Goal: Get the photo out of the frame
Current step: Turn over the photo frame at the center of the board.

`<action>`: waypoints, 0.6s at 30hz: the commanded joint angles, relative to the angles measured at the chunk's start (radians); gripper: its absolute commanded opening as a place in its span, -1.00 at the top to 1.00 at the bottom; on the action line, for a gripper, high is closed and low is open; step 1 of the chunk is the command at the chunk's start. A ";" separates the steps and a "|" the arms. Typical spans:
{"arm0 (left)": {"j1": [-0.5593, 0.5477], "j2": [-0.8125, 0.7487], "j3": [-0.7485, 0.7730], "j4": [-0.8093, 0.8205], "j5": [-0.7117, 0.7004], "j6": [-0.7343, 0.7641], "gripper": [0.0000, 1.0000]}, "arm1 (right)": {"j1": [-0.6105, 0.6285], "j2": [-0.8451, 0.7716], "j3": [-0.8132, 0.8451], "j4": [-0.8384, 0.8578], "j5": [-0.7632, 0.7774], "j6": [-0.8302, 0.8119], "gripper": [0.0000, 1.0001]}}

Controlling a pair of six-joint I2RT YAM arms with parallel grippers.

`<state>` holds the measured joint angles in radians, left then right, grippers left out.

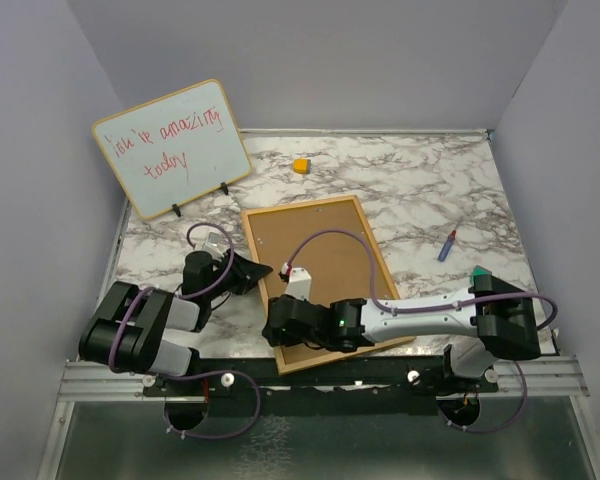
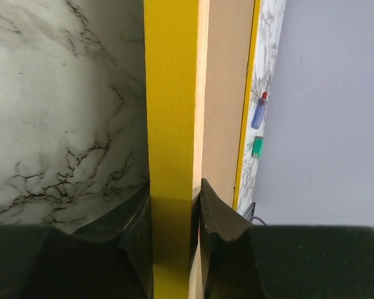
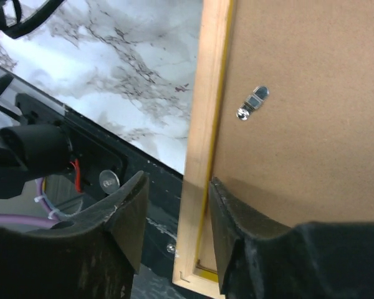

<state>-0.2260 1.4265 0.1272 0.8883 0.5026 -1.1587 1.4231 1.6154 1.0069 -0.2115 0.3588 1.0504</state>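
Straddling the frame (image 1: pixel 325 250) edge, left jaws pinch it; right jaws stand parted.

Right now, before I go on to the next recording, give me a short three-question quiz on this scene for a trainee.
1. True or false: the frame lies with its brown back facing up.
2. What is the left gripper clamped on? A) the whiteboard B) the frame's yellow edge C) the blue marker
3. Fill in: the small metal clip on the frame's back shows in the ___ wrist view.
Key: 1 true; 2 B; 3 right.
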 commanded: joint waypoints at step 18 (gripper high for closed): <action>-0.173 -0.396 0.141 -0.533 -0.303 0.009 1.00 | 0.042 0.060 0.314 -0.485 0.215 -0.005 0.06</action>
<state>-0.4015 1.0817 0.2070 0.4522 0.2924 -1.1942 1.4567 1.7023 1.3117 -0.5999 0.4938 1.0885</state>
